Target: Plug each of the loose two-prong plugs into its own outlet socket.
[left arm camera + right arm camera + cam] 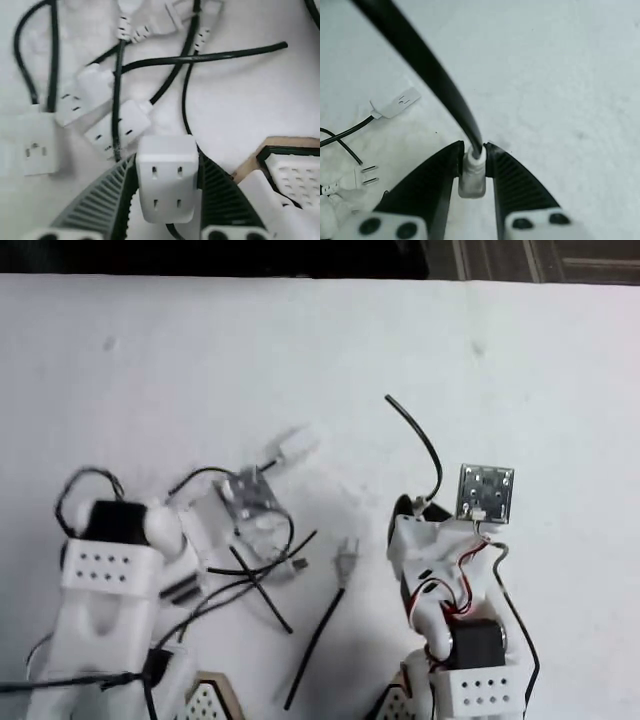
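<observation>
We saw a left arm (105, 575) and right arm (470, 690) in white shells, rows of round holes on each, red and white wires (463, 575) beside the right arm's black servo (478, 640), grey ribbed fingers (102, 197) on the left gripper (166, 162), black on the right gripper (473, 147).

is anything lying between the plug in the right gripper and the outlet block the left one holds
A loose two-prong plug and its black cable lie flat between the held plug in the right gripper and the outlet block in the left gripper. Crossed cables sit nearer the block.
</observation>
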Available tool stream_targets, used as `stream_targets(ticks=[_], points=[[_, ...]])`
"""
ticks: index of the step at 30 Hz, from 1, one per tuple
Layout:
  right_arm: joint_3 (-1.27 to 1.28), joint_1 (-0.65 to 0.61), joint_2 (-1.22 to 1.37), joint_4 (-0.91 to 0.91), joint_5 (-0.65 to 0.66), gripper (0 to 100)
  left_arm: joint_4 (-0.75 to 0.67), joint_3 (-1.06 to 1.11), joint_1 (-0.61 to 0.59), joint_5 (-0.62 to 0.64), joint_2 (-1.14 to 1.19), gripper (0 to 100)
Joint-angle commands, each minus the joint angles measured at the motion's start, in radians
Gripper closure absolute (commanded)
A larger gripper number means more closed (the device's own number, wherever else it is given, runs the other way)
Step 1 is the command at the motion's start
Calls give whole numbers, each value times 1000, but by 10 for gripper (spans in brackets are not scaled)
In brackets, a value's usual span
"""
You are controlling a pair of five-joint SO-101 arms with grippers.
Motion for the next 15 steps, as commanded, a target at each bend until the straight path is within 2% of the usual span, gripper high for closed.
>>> stream_targets(ticks=[1, 5, 9, 15], points=[[-3, 4, -5, -16, -6, 981, -106, 143, 30, -18, -33, 980], [15, 4, -13, -22, 0, 981, -172, 192, 59, -17, -31, 980], [15, 4, -13, -22, 0, 981, -178, 198, 148, -6, -31, 980], [15, 4, -13, -22, 0, 981, -224, 192, 271, 84, 18, 980]])
